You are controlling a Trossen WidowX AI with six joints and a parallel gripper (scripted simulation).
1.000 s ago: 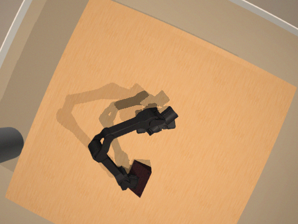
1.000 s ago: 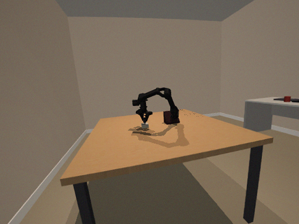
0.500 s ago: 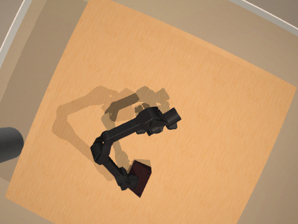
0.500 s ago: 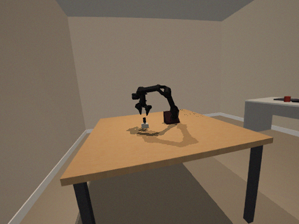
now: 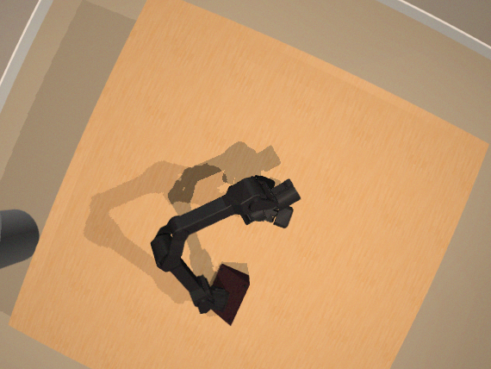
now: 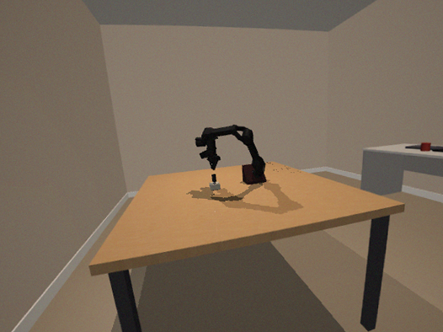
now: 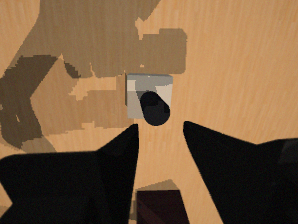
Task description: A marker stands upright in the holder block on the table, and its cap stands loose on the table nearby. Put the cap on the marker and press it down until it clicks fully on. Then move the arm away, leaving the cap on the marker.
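The marker with the dark cap point(image 7: 155, 108) point(image 6: 212, 178) on it stands upright in the light grey holder block point(image 7: 150, 84) point(image 6: 215, 187) on the wooden table point(image 6: 273, 225) point(image 5: 344, 172). My gripper point(image 7: 160, 127) point(image 6: 213, 165) hangs a little above the cap's top, pointing down at a slant. Its fingers stand apart with nothing between them. In the overhead view the arm's wrist point(image 5: 263, 198) hides the marker and the holder.
The arm's dark red base block point(image 5: 234, 289) point(image 6: 248, 173) point(image 7: 160, 205) sits behind the gripper on the table. A grey cylinder point(image 5: 15, 237) stands off the table's left edge. A white side table point(image 6: 403, 159) with a red cup point(image 6: 425, 145) stands far right.
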